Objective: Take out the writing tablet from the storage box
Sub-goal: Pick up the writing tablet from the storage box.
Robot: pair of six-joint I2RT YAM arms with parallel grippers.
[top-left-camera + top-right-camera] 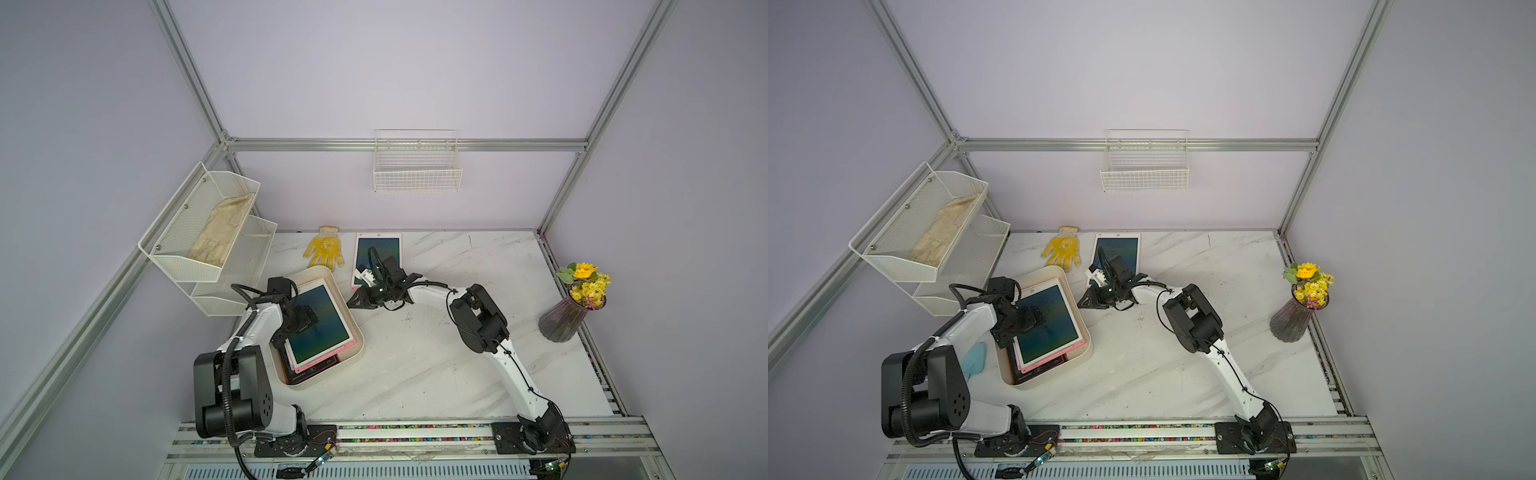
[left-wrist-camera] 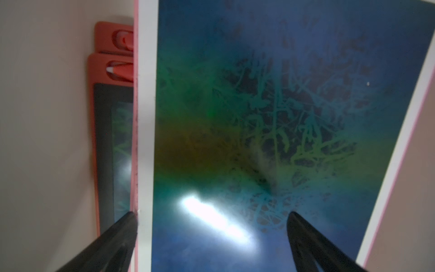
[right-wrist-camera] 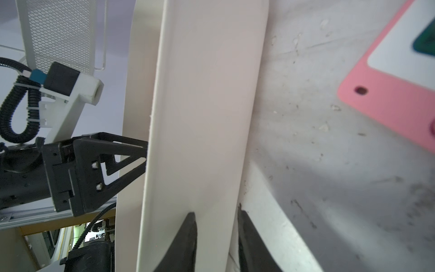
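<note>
2 pincers (image 1: 308, 321) (image 1: 352, 301); 1 storage box (image 1: 356, 326); 1 tablet (image 1: 378, 249) outside.

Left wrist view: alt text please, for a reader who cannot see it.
The open left gripper reaches over the top writing tablet, white-bezelled with a pink rim and green-blue scribbles on its screen, one fingertip at its edge. Beside it, two red tablets with styluses lie lower, by the cream storage box wall.
</note>
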